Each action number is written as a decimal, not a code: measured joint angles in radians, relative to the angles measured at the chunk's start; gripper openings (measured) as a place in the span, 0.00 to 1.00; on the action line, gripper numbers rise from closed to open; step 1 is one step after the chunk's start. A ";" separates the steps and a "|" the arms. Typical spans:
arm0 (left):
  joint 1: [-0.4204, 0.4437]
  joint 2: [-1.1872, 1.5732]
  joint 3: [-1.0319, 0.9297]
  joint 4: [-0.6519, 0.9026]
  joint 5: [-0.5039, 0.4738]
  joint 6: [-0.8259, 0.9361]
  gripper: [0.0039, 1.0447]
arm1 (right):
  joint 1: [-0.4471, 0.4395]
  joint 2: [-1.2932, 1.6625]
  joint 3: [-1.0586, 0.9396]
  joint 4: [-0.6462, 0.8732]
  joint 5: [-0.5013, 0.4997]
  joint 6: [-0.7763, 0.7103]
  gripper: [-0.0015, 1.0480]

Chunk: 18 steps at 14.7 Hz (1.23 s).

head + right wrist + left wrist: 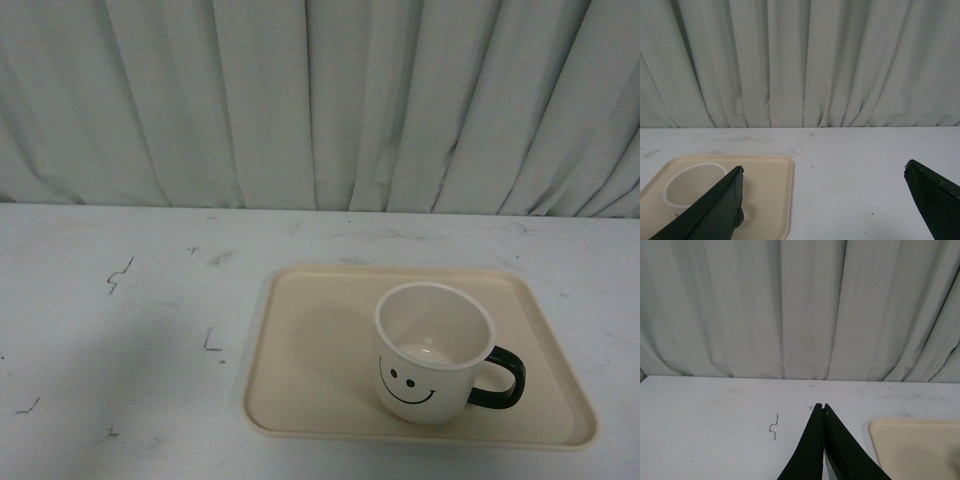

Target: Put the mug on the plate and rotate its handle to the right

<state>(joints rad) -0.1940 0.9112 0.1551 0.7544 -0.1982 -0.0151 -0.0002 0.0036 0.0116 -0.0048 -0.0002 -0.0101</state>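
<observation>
Showing in full in front view alone: smiley face (408,385) and handle (501,380) of mug (435,345).

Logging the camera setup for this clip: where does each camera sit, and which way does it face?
Front view: on the robot's body, facing forward across the table at the mug on the plate, curtain behind; no arm shows.
Left wrist view: on the left wrist, facing the curtain; left gripper shows, shut.
Right wrist view: on the right wrist, facing the curtain; right gripper shows, open.
Shared: all show plate and curtain; front and right wrist views show the mug.
</observation>
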 joint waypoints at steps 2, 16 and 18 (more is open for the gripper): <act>0.045 -0.093 -0.051 -0.057 0.046 0.000 0.01 | 0.000 0.000 0.000 0.000 0.000 0.000 0.94; 0.193 -0.619 -0.145 -0.464 0.198 0.001 0.01 | 0.000 0.000 0.000 0.000 0.000 0.000 0.94; 0.193 -0.673 -0.145 -0.515 0.198 0.001 0.01 | 0.000 0.000 0.000 0.000 0.000 0.000 0.94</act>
<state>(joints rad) -0.0010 0.2379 0.0097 0.2390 -0.0002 -0.0143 -0.0002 0.0036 0.0116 -0.0044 -0.0002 -0.0101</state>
